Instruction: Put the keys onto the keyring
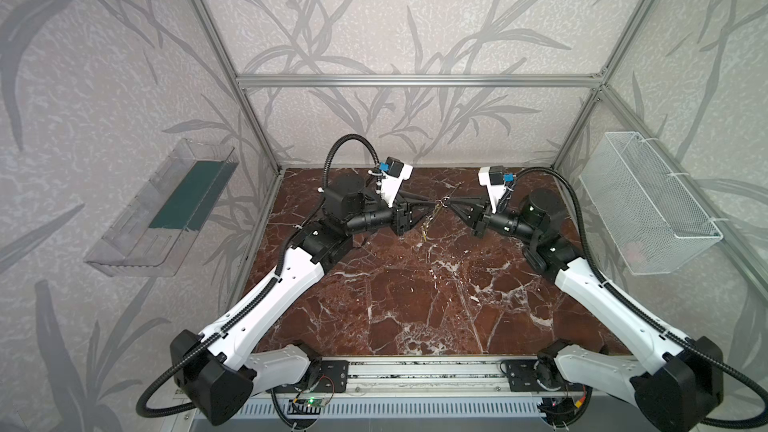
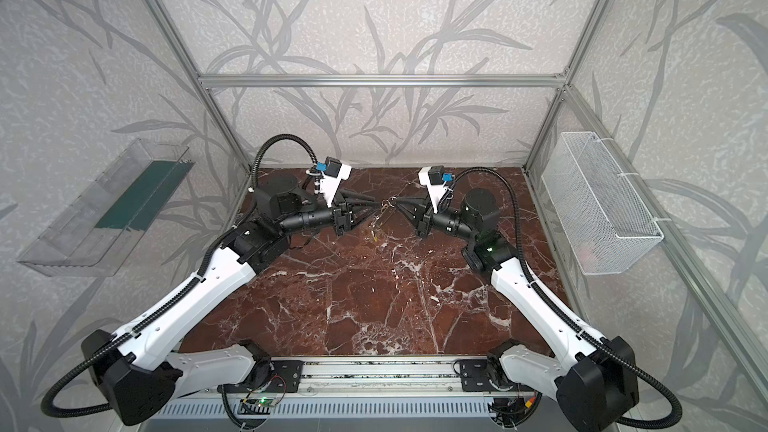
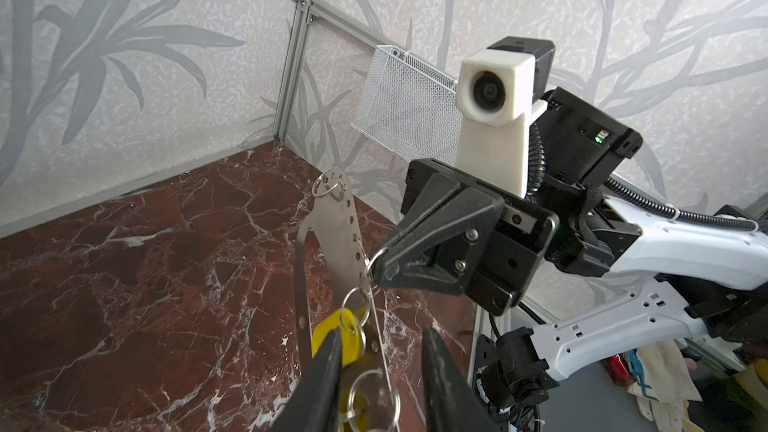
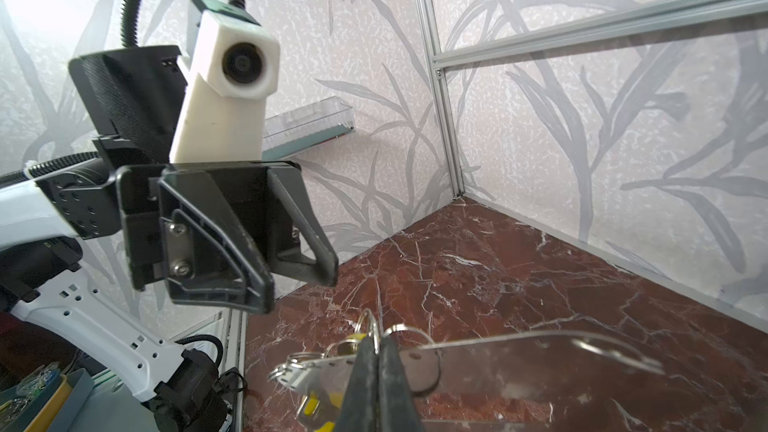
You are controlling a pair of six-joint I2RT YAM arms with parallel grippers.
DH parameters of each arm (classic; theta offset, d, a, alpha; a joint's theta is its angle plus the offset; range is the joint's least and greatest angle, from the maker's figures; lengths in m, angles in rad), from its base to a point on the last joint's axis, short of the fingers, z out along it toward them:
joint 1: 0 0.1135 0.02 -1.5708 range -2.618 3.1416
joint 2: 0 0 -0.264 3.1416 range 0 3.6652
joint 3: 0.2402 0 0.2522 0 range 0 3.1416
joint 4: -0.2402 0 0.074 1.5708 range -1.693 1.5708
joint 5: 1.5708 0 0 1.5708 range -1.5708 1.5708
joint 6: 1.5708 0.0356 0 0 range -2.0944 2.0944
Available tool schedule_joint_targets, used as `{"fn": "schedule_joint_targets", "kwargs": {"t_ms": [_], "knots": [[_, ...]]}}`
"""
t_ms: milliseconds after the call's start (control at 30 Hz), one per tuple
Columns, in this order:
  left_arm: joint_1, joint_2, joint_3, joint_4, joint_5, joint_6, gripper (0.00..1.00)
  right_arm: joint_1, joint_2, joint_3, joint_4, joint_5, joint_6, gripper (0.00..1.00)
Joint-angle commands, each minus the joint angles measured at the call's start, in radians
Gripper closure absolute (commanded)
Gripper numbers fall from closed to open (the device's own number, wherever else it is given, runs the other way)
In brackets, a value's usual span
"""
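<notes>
Above the marble table [image 1: 415, 292] the left gripper [image 4: 300, 289] stands jaws apart, gripping nothing, just beside the right gripper [image 3: 380, 271], which pinches the keyring [image 3: 334, 226] by its ringed edge. Its long axis lies crosswise to that gripper, one end toward the back wall [image 1: 415, 126]. Yellow keys [image 3: 337, 336] dangle under the grip, partly hidden; count unclear.

Two white-and-black robot arms meet tip to tip above a red-brown marble tabletop [image 2: 374, 305]. The right gripper [image 2: 395, 202], jaws together, holds a thin silvery metal keyring plate [image 2: 380, 218] hanging with small yellow keys [image 2: 375, 236]. The left gripper [image 2: 373, 213] is just beside it, jaws parted. A clear plastic tray [image 2: 104, 209] and a white wire-mesh basket [image 2: 598, 205] hang on opposite side walls.
</notes>
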Motion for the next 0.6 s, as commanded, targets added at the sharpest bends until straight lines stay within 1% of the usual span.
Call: {"fn": "schedule_joint_targets", "kwargs": {"t_ms": [0, 100, 267, 367, 433, 467, 567], "knots": [[0.007, 0.03, 0.019, 0.054, 0.024, -0.061, 0.65, 0.001, -0.037, -0.003, 0.082, -0.033, 0.026, 1.0], [0.008, 0.042, 0.026, 0.056, 0.029, -0.074, 0.66, 0.001, -0.039, 0.01, 0.053, -0.051, 0.018, 1.0], [0.009, 0.063, 0.026, 0.094, 0.062, -0.111, 0.72, 0.001, -0.047, 0.014, 0.025, -0.06, 0.003, 1.0], [0.01, 0.067, 0.025, 0.107, 0.077, -0.122, 0.82, 0.003, -0.047, 0.015, 0.021, -0.063, 0.001, 1.0], [0.009, 0.063, 0.018, 0.122, 0.092, -0.123, 0.93, 0.002, -0.047, 0.014, 0.018, -0.06, 0.001, 1.0], [0.009, 0.061, 0.013, 0.133, 0.103, -0.126, 0.96, 0.002, -0.049, 0.013, 0.019, -0.059, 0.0, 1.0], [0.01, 0.061, 0.006, 0.142, 0.129, -0.132, 0.96, 0.002, -0.049, 0.012, 0.022, -0.057, -0.002, 1.0]]}}
